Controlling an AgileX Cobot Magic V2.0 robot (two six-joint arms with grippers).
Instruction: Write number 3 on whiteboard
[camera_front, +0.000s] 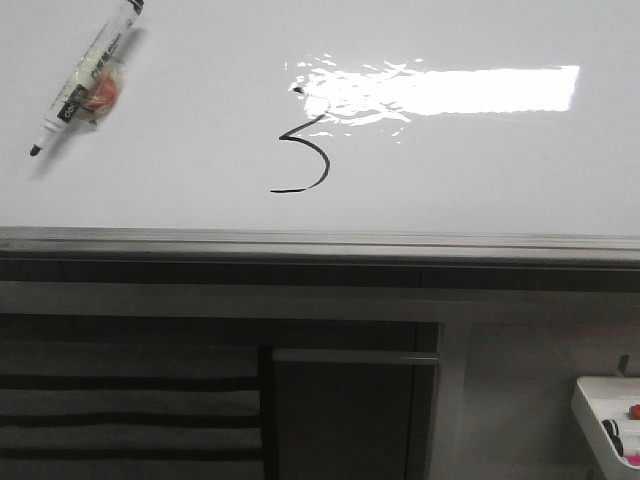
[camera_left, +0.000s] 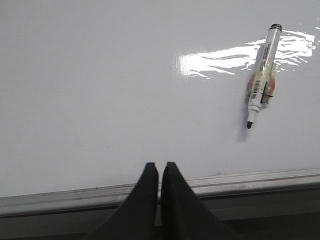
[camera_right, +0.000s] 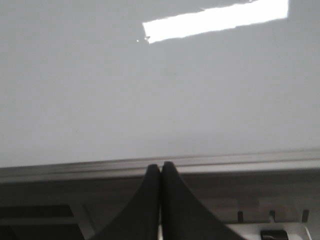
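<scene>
Black number 3 (camera_front: 303, 153), top glare-hidden

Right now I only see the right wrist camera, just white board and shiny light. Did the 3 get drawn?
Observer: Yes. In the front view, the number 3 is on the whiteboard, beside the glare.
Operator: Where's the pen?
Observer: The marker lies on the board, left of the 3, uncapped, no gripper on it.
Operator: Is the other hand holding something?
Observer: No. The left gripper is shut and empty at the board's edge rail.
</scene>
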